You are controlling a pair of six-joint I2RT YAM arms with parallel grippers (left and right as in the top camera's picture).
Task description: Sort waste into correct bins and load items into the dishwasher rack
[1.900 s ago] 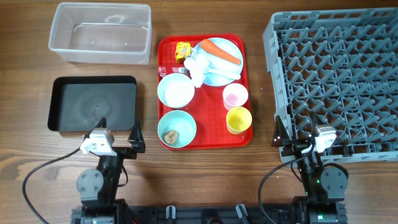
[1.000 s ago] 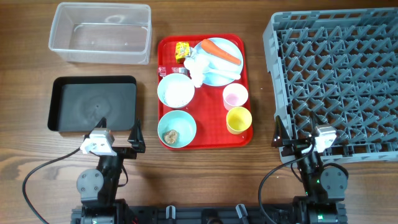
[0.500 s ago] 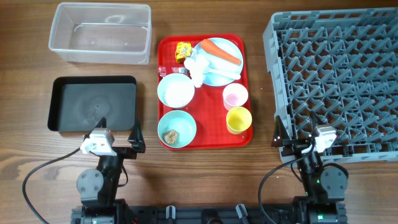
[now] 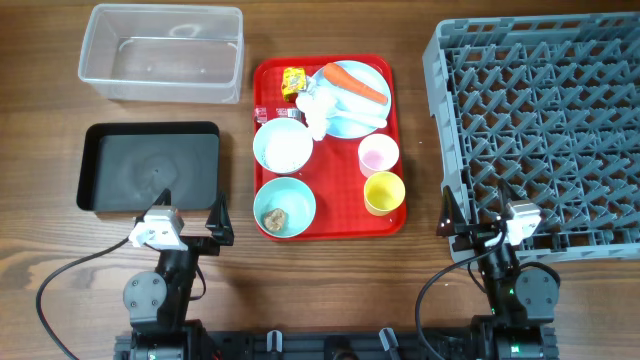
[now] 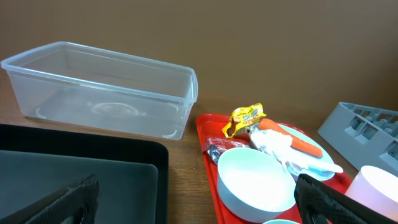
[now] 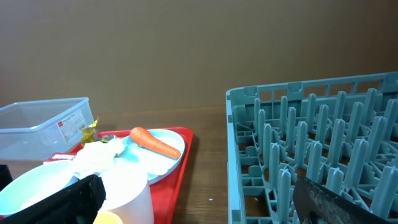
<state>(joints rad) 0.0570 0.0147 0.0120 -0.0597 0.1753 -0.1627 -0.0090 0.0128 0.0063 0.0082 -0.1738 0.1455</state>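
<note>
Left end effector beside black tray

On the red tray I count two pale blue bowls, the far bowl and the near bowl. There are two cups, one pink cup and one yellow cup. The tray also carries one light blue plate, one carrot, one tissue wad, one yellow wrapper, one red wrapper, one white spoon and one brown lump. Left of the tray I have two bins, one clear tub and one black tray. Right of it stands one grey rack.
</note>
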